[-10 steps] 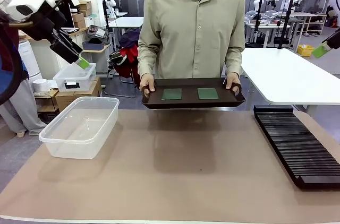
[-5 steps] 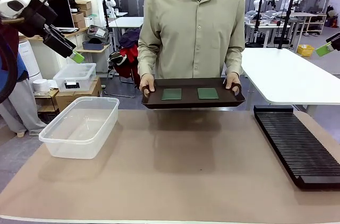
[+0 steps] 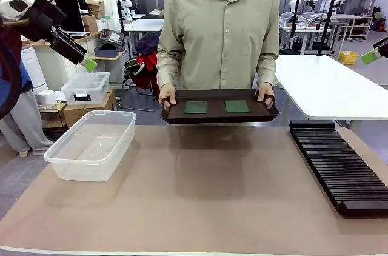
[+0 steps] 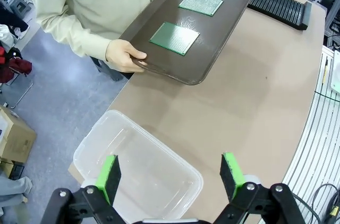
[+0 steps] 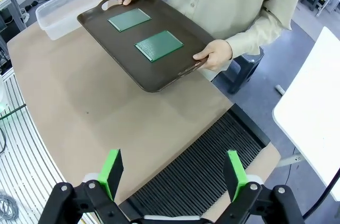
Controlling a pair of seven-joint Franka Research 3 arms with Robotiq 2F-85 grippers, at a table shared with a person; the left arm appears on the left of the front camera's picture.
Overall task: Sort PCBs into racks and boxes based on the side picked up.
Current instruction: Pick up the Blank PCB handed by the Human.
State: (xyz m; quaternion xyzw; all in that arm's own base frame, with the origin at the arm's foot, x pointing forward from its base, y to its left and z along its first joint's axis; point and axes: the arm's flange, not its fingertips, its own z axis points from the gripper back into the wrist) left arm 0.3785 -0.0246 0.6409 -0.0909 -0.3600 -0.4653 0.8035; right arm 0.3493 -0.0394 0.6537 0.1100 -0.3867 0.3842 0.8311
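PCBs point(image 3: 195, 107), both flat on the brown tray point(image 3: 218, 119) the person holds at the far edge of the desk point(image 3: 212, 195). My left claw point(image 4: 171, 173) & right claw point(image 5: 172, 173) hang high, wide open, empty. Pick not begun, I'd say; next: reach in, pinch one board's edge.

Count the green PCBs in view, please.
2. Both lie flat side by side on the dark brown tray the person holds at the table's far edge: one PCB toward the robot's left, the other PCB toward its right. Neither looks stacked.

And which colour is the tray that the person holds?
Dark brown. The tray shows best in the left wrist view.
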